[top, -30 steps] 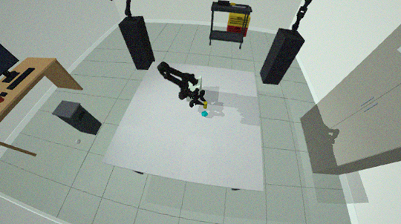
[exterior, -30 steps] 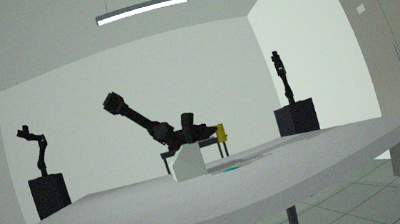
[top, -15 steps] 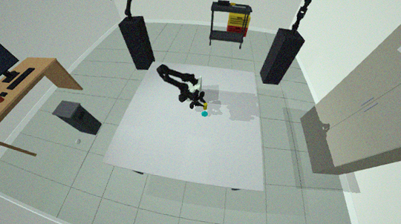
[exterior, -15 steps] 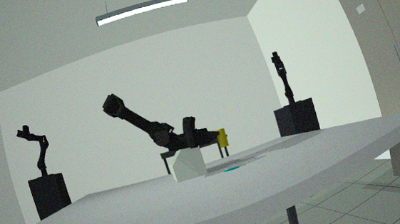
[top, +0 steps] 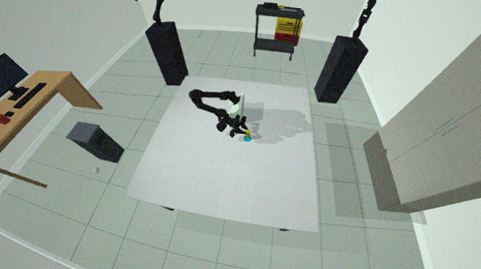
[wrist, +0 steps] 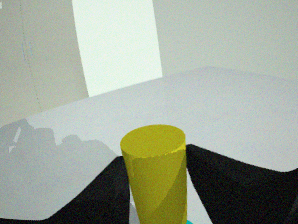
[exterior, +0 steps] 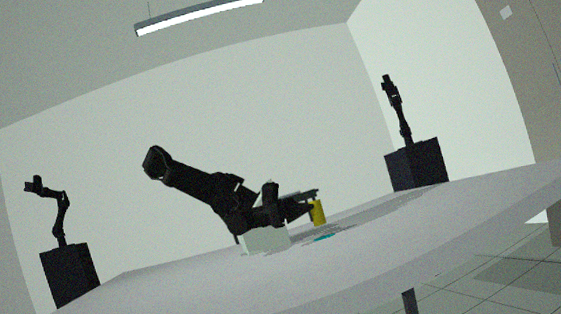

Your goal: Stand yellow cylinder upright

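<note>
The yellow tall cylinder (top: 248,133) (exterior: 318,212) (wrist: 156,170) is nearly upright, tilted a little in the exterior view. My gripper (top: 246,133) (exterior: 313,210) (wrist: 154,157) is shut on it, one finger on each side in the wrist view. The cylinder hangs a little above the table. The cyan circle (top: 247,139) (exterior: 324,237) (wrist: 189,222) lies flat on the table just below the cylinder; in the wrist view only a sliver of it shows, at the bottom edge beside the cylinder. The cylinder's lower end is out of the wrist view.
The white table (top: 226,182) (exterior: 211,293) carries the arm and a pale block (top: 236,105) (exterior: 267,239) beside the arm. The arm's shadow falls on the table to the right. Two other arms stand on dark pedestals (top: 168,53) (top: 340,69) beyond the table.
</note>
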Available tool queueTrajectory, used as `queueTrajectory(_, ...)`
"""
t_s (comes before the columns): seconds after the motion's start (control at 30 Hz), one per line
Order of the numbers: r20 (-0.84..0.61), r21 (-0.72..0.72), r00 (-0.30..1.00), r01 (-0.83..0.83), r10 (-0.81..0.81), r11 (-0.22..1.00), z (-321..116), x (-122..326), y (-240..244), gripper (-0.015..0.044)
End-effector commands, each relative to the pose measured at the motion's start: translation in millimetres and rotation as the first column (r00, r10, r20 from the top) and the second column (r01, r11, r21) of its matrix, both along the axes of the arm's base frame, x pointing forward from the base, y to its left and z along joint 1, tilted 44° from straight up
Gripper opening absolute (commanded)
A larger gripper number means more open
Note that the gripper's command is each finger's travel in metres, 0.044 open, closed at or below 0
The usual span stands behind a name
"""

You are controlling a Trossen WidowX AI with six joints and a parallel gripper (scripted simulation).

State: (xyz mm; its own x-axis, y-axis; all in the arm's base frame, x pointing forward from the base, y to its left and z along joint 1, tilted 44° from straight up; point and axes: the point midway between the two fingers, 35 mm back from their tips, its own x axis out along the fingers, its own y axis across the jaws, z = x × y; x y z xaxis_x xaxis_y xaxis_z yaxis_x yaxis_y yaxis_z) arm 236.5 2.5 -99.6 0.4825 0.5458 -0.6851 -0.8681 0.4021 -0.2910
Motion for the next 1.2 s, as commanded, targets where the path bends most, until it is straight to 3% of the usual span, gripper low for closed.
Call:
queueTrajectory(0.0,0.000,0.013,1.000,-0.005,0.005,1.000,-8,-1,-8,0.0105)
queueTrajectory(0.67,-0.008,0.008,1.000,-0.001,0.001,1.000,-25,-3,-25,0.0105)
queueTrajectory(1.03,-0.008,0.008,1.000,-0.001,0.001,1.000,-25,-3,-25,0.0394)
queueTrajectory(1.17,-0.008,0.008,1.000,-0.001,0.001,1.000,-25,-3,-25,0.0400)
